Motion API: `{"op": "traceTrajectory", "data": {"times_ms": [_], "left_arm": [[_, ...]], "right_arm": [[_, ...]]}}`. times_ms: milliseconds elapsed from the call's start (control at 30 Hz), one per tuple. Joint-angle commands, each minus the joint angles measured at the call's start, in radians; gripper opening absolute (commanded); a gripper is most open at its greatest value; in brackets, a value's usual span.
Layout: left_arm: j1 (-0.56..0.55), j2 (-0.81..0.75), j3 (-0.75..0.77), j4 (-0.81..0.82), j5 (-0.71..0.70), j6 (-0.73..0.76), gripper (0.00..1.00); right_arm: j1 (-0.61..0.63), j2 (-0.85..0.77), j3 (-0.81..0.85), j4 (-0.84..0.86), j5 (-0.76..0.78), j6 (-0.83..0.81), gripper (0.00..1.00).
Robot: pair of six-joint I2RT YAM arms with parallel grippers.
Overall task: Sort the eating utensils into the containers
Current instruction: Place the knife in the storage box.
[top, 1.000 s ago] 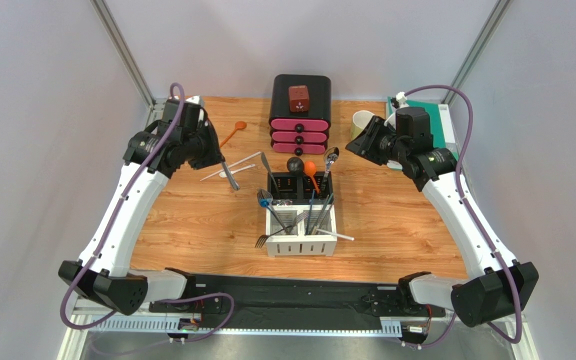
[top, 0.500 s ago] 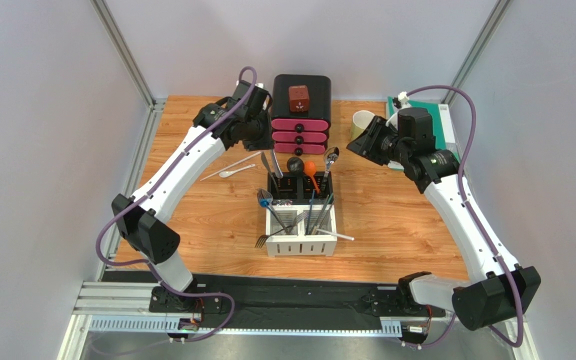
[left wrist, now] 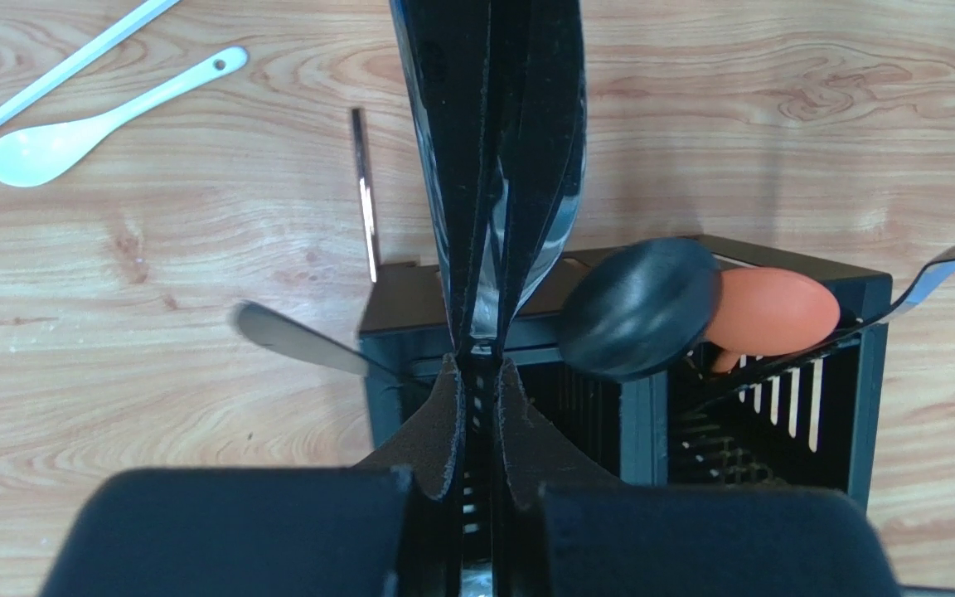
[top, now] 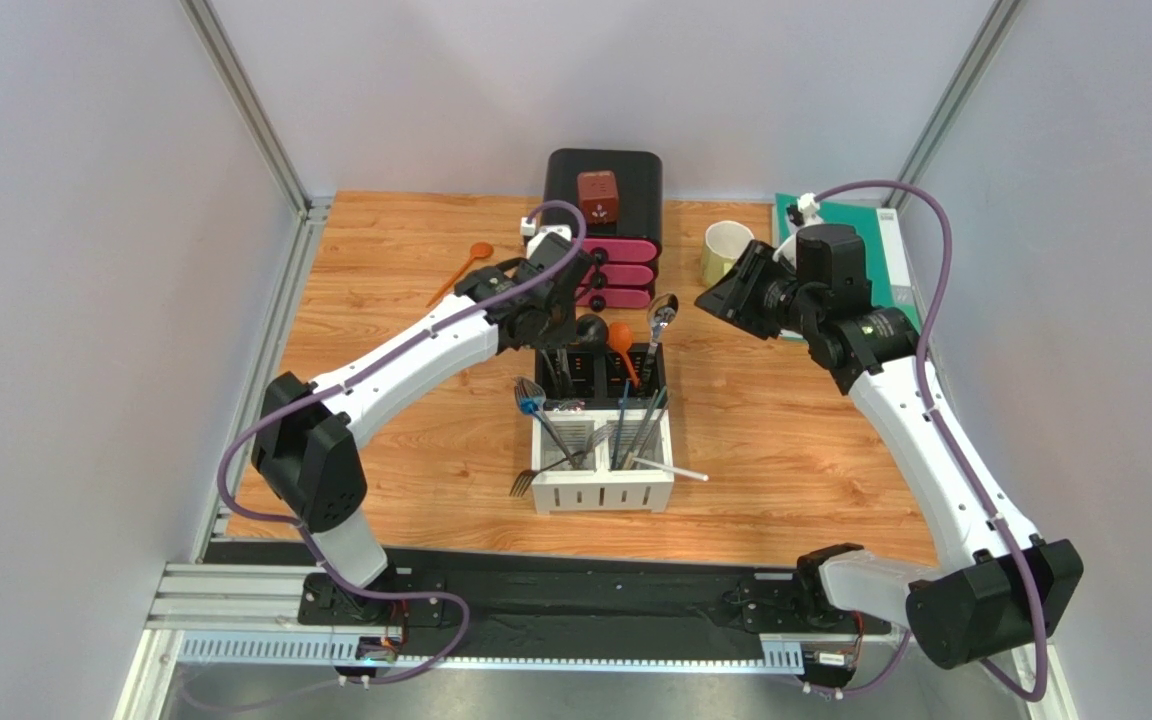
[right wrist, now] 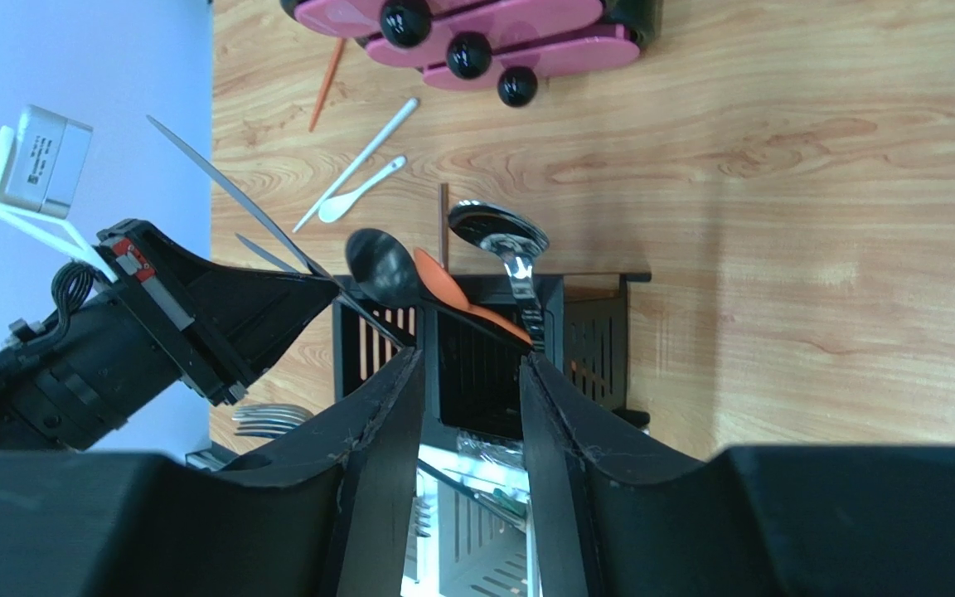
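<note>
The caddy (top: 605, 492) stands mid-table, white compartments in front and black ones (left wrist: 806, 268) behind, several utensils standing in it. My left gripper (top: 555, 311) is shut on a silver knife (left wrist: 539, 243) and holds it upright over the back-left black compartment; the jaws (left wrist: 480, 373) pinch the blade. A black spoon (left wrist: 638, 305), an orange spoon (left wrist: 775, 311) and a silver spoon (top: 662, 318) stand in the black compartments. A white spoon (left wrist: 40, 149) and a white stick (left wrist: 59, 75) lie on the wood to the left. My right gripper (top: 725, 296) is open and empty in the air right of the caddy (right wrist: 470, 361).
A black-and-pink drawer box (top: 602, 225) with a red cube (top: 597, 195) on it stands behind the caddy. A pale mug (top: 725, 243) and a green board (top: 856, 237) are at the back right. An orange spoon (top: 470, 264) lies at the back left.
My left arm has swung from the table's left side to the right with the knife, first towards the drawer box, then down over the caddy's back-left compartment. The right arm has barely moved.
</note>
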Motion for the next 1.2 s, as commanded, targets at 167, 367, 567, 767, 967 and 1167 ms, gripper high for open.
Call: {"op": "traceTrajectory", "data": {"times_ms": [167, 367, 567, 767, 967, 1167], "left_arm": [[-0.1, -0.01, -0.038, 0.148, -0.168, -0.051, 0.0], [-0.122, -0.018, -0.11, 0.136, -0.196, -0.086, 0.0], [-0.125, 0.011, -0.144, 0.099, -0.198, -0.086, 0.01], [-0.128, -0.065, -0.138, 0.056, -0.256, -0.082, 0.28], [-0.125, -0.214, -0.094, 0.124, -0.277, 0.018, 0.37], [-0.058, -0.269, -0.029, 0.109, -0.196, 0.058, 0.38]], "right_arm": [[-0.005, -0.036, -0.049, 0.023, -0.026, 0.013, 0.4], [-0.005, -0.048, -0.069, 0.023, -0.024, 0.014, 0.4], [-0.005, -0.042, -0.054, 0.022, -0.043, 0.02, 0.38], [-0.005, -0.039, -0.041, 0.017, -0.027, 0.011, 0.37], [-0.005, -0.033, -0.052, 0.017, -0.024, 0.013, 0.37], [-0.006, -0.026, -0.041, 0.016, -0.011, 0.007, 0.38]]}}
